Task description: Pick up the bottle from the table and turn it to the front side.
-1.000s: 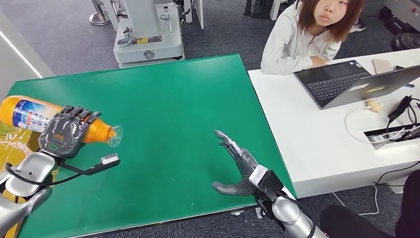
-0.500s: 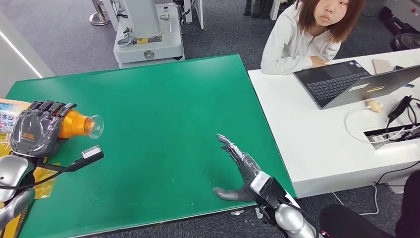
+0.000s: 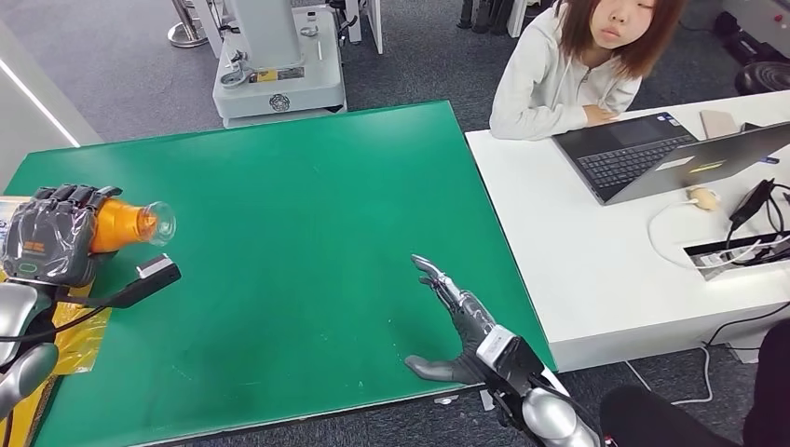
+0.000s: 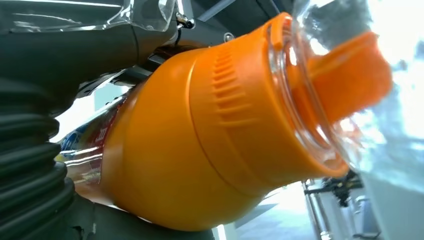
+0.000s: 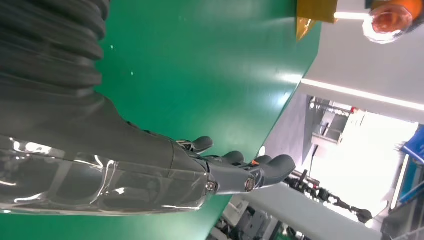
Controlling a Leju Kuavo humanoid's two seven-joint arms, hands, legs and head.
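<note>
Bottle (image 3: 126,226) carried leftward by left robot hand (image 3: 51,235); wrist view shows ribbed neck

The left hand (image 3: 51,235) has swung the bottle (image 3: 126,224) further out to the robot's left, so its label has gone from the head view and just the orange neck and clear cap poke out. The right hand (image 3: 454,326) has dipped slightly toward the near table (image 3: 307,186) edge, fingers spread.
</note>
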